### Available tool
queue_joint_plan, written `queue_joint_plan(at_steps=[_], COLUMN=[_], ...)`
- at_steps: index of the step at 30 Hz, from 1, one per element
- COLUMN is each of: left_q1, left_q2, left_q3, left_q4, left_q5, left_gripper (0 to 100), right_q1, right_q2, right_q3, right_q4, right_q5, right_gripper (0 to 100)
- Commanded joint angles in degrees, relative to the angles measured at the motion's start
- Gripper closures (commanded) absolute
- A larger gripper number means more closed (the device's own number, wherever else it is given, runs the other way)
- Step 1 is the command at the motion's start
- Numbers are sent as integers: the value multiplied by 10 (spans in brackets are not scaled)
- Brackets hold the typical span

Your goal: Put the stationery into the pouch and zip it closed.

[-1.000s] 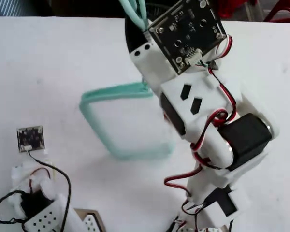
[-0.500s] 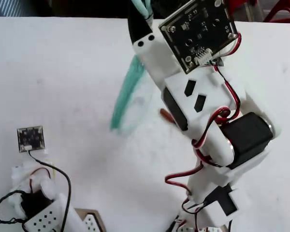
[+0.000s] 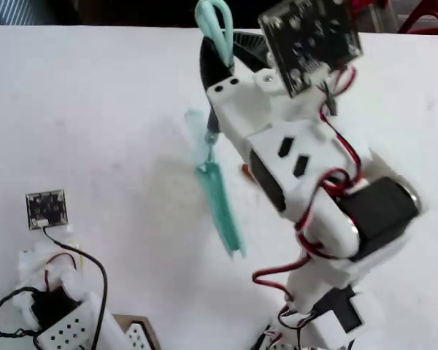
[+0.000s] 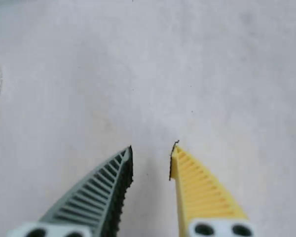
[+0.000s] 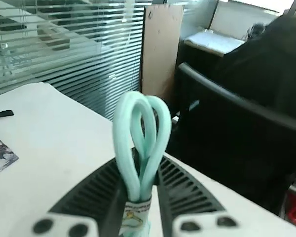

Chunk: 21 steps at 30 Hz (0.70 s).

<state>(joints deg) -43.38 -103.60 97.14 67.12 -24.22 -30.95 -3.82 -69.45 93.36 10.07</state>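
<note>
A plain white surface (image 3: 95,109) stretches wide and bright under even light, and past its far edge daylight is coming through a long run of grey horizontal window blinds (image 5: 64,44). Next to the blinds a tall brown flat board (image 5: 160,44) stands upright, with a black curved-back office chair (image 5: 227,123) just beyond the surface's edge. Farther back sits a pale desk stacked with papers (image 5: 217,42).

smooth cord loop (image 5: 139,140), matt table (image 3: 87,109)
</note>
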Motion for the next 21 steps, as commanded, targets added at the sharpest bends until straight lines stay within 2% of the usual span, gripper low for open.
queue_joint_plan(at_steps=[1,8,12,18,21], left_q1=[15,102,170,275,339], left_q2=[-8,-8,-8,-8,-8], left_q3=[-24,-98,-108,-110,-128], left_q4=[-4,-13,-22,-91,-98], left_q5=[-2,-2,9,164,210], left_gripper=[844,845,845,845,845], right_q1=[-2,-102,-110,-112,-110], right_q2=[1,0,-3,0,2], right_q3=[11,16,10,16,16], right_q4=[7,44,44,48,48], right_q5=[-12,-8,-8,-8,-7], right_gripper=[981,981,981,981,981])
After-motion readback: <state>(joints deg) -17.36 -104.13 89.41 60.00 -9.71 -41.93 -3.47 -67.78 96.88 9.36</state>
